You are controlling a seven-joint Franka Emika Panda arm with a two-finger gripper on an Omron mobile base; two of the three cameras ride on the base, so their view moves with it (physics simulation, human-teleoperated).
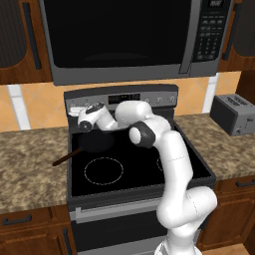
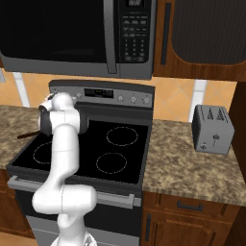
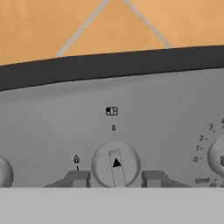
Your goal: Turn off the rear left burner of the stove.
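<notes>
Right in front of the hand camera is a round silver knob [image 3: 116, 164] on the stove's [image 1: 139, 172] grey back panel. Its black arrow points up at a small 0. Jaws [image 3: 116, 179] stand wide, one tip on each side of it. A dark pan [image 1: 94, 143] covers the rear left burner.
</notes>
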